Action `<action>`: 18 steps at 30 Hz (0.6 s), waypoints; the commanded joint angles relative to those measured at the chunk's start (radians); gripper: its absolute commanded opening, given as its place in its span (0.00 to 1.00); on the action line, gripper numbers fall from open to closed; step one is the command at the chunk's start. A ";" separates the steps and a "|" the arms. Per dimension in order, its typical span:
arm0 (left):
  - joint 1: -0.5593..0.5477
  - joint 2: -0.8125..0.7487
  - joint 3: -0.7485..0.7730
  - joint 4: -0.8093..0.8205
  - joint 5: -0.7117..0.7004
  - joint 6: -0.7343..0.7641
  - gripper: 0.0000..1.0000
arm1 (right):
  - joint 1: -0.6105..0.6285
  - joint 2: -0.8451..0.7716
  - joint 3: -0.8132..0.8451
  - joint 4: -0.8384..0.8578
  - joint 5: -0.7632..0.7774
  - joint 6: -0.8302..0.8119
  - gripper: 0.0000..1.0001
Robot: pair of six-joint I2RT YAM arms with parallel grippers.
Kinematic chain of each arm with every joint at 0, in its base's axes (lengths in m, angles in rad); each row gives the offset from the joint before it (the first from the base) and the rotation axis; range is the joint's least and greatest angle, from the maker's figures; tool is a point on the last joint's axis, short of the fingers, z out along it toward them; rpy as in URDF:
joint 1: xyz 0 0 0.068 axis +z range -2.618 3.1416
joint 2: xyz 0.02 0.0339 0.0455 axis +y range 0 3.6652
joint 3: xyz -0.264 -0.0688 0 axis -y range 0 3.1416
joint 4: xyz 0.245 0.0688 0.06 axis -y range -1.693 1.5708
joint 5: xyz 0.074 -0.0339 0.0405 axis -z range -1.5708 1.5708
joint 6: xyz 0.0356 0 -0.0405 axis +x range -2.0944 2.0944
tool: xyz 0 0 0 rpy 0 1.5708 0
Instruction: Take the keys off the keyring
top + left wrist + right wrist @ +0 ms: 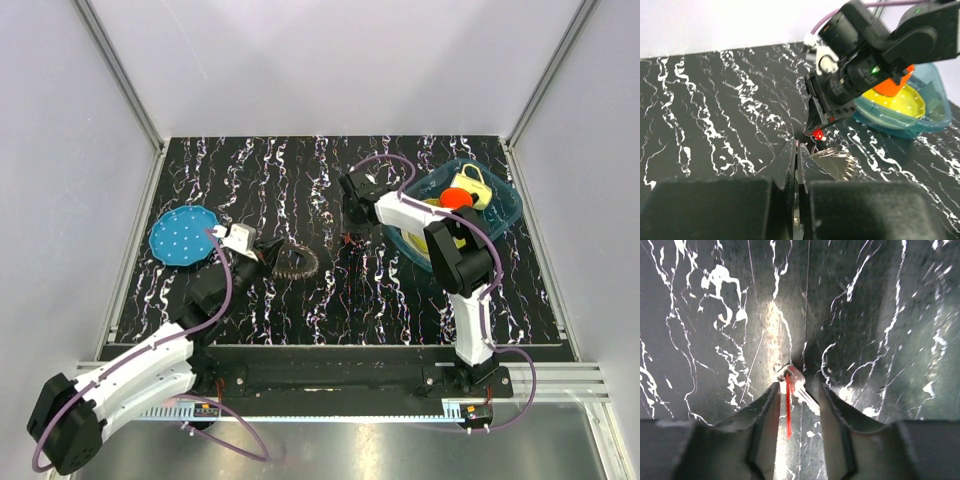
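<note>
The right jaws stood partly spread, with a gap clearly wider than the one loose key [799,390] sitting between them. That key had a thin red piece [788,415] alongside it. Its long axis ran roughly along the fingers, head pointing away from the wrist. Couldn't tell if either finger was touching it, or if it was flat on the worktop [400,300] or just above. Didn't look like a real pinch to me.

The left jaws were pressed tight together right at the left edge of the keys [297,263], which looked like a grip on the bunch. The keyring itself was too thin and buried to make out, so I can't say whether they pinched the ring or a key.

The bit that matters: the keys lay left of the right jaws, apart from them, with a strip of worktop between. The bunch sat fanned out, a bit left of centre. The left arm [150,355] was the nearer one and was on it already. The right arm [455,255] would have to travel left for the next key. My guess is plenty of keys were on the ring yet, so lots to do. A teal tray [515,205] sat just right of the right jaws, in case that's where the loose key belongs.
</note>
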State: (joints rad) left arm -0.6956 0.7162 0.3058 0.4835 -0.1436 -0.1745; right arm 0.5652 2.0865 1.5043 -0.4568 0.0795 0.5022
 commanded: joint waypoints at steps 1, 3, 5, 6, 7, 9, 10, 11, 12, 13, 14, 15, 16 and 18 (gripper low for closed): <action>0.037 0.041 0.055 0.093 -0.027 -0.019 0.00 | -0.025 -0.022 0.092 -0.011 0.058 -0.024 0.48; 0.065 0.074 0.082 0.102 -0.021 -0.016 0.00 | -0.025 -0.055 0.094 -0.026 0.069 -0.036 0.68; 0.097 0.113 0.107 0.119 -0.007 -0.014 0.00 | -0.025 -0.120 0.086 -0.034 0.071 -0.044 0.76; 0.137 0.129 0.125 0.130 0.027 -0.025 0.00 | -0.025 -0.147 0.071 -0.042 0.072 -0.045 0.80; 0.155 0.147 0.136 0.165 0.045 -0.031 0.00 | -0.025 -0.205 0.056 -0.042 0.066 -0.045 0.82; 0.204 0.192 0.138 0.225 0.096 -0.046 0.00 | -0.025 -0.268 0.005 -0.040 0.054 -0.044 0.91; 0.218 0.207 0.139 0.290 0.108 -0.048 0.00 | -0.027 -0.331 -0.015 -0.040 0.049 -0.042 0.96; 0.244 0.241 0.141 0.314 0.131 -0.049 0.00 | -0.025 -0.365 -0.062 -0.034 0.045 -0.042 1.00; 0.255 0.256 0.145 0.346 0.139 -0.052 0.00 | -0.025 -0.397 -0.087 -0.030 0.040 -0.044 1.00; 0.268 0.275 0.144 0.359 0.141 -0.059 0.00 | -0.027 -0.458 -0.110 -0.026 0.039 -0.045 1.00; 0.280 0.293 0.138 0.375 0.168 -0.069 0.00 | -0.025 -0.489 -0.131 -0.023 0.036 -0.045 1.00; 0.297 0.324 0.125 0.401 0.188 -0.094 0.00 | -0.025 -0.518 -0.171 -0.023 0.025 -0.048 1.00; 0.303 0.341 0.084 0.467 0.194 -0.109 0.00 | -0.025 -0.564 -0.190 -0.025 0.016 -0.053 1.00; 0.306 0.367 0.043 0.561 0.202 -0.166 0.00 | -0.027 -0.604 -0.229 -0.026 -0.010 -0.060 1.00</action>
State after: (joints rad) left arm -0.4057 1.0470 0.3923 0.7532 -0.0139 -0.2436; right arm 0.5411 1.5639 1.3479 -0.4904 0.1062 0.4625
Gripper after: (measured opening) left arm 0.005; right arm 0.994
